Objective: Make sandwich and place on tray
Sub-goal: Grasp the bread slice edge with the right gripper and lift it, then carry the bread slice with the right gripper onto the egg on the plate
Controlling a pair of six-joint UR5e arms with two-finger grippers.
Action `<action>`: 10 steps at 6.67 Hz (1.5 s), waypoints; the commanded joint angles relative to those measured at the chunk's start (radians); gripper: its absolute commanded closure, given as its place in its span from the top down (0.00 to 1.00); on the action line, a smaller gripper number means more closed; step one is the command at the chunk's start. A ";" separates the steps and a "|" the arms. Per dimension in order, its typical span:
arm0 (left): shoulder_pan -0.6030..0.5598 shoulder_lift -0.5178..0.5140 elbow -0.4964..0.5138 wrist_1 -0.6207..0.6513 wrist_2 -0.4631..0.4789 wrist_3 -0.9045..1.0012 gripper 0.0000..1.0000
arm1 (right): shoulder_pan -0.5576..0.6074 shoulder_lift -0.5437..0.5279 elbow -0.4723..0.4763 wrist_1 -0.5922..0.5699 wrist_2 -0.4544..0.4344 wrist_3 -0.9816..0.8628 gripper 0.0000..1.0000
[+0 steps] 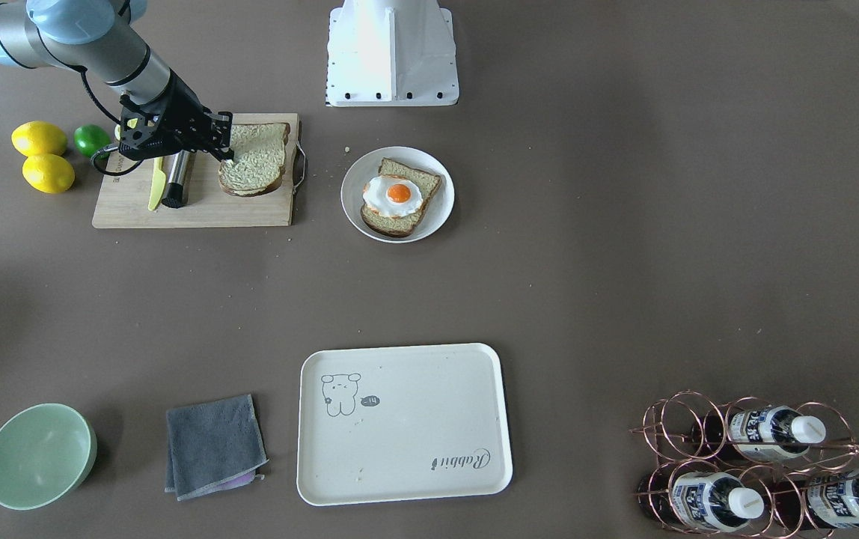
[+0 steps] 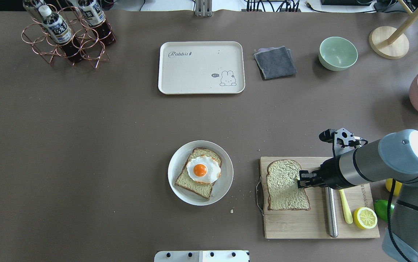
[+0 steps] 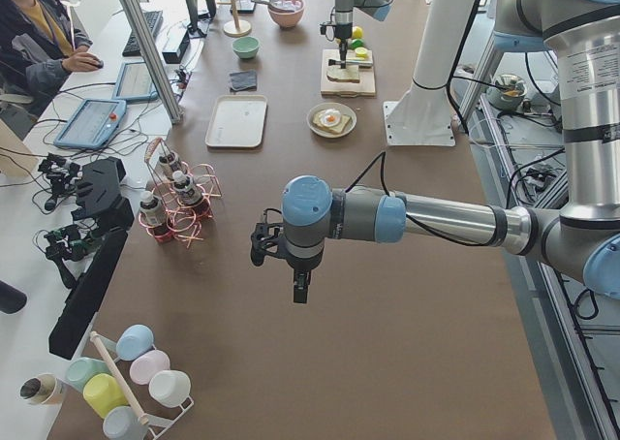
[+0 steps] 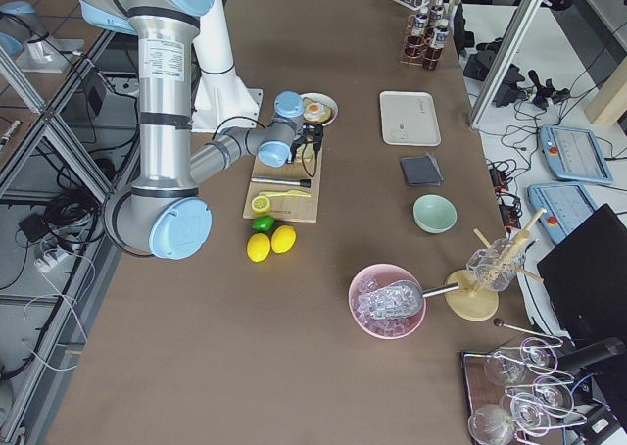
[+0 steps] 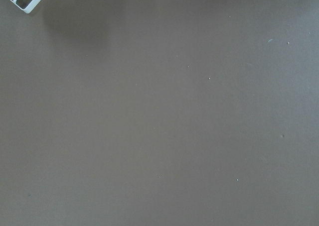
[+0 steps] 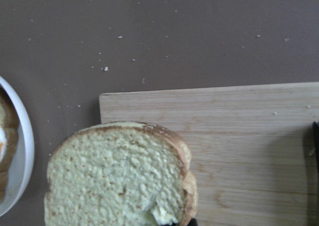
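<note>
One bread slice (image 2: 283, 189) is held just above the wooden cutting board (image 2: 303, 225). My right gripper (image 2: 299, 181) is shut on the slice's edge nearest the arm. The right wrist view shows this slice (image 6: 114, 181) close up, pinched at the bottom of the frame. A second bread slice (image 2: 194, 183) with the fried egg (image 2: 202, 169) on top lies on the round white plate (image 2: 174, 182). The cream tray (image 2: 201, 67) stands bare at the far side. My left gripper (image 3: 300, 290) hangs over bare table, seen only in the exterior left view. I cannot tell whether it is open or shut.
A steel-handled knife (image 2: 331, 214), a yellow knife (image 2: 345, 207) and a lemon half (image 2: 365, 217) lie on the board beside the arm. A grey cloth (image 2: 275, 62) and a green bowl (image 2: 338, 53) sit right of the tray. A bottle rack (image 2: 67, 32) stands far left.
</note>
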 commanded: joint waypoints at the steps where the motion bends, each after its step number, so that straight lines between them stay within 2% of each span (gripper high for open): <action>1: 0.001 0.007 -0.001 -0.002 -0.003 0.002 0.97 | -0.014 0.187 -0.061 -0.010 0.010 0.091 0.00; 2: 0.001 0.007 0.001 -0.002 -0.003 0.003 0.97 | -0.050 0.275 -0.122 -0.015 -0.022 0.145 0.00; 4: 0.001 0.007 0.004 -0.003 -0.004 0.003 0.97 | -0.113 0.422 -0.141 -0.192 -0.093 0.229 0.00; 5: 0.001 0.007 0.004 -0.003 -0.004 0.003 0.98 | -0.155 0.453 -0.151 -0.217 -0.149 0.319 0.00; 6: 0.001 0.007 0.005 -0.003 -0.004 0.003 0.98 | -0.172 0.455 -0.170 -0.219 -0.188 0.322 0.00; 10: 0.001 0.010 0.004 -0.005 -0.004 0.006 0.97 | -0.169 0.492 -0.229 -0.218 -0.223 0.432 0.00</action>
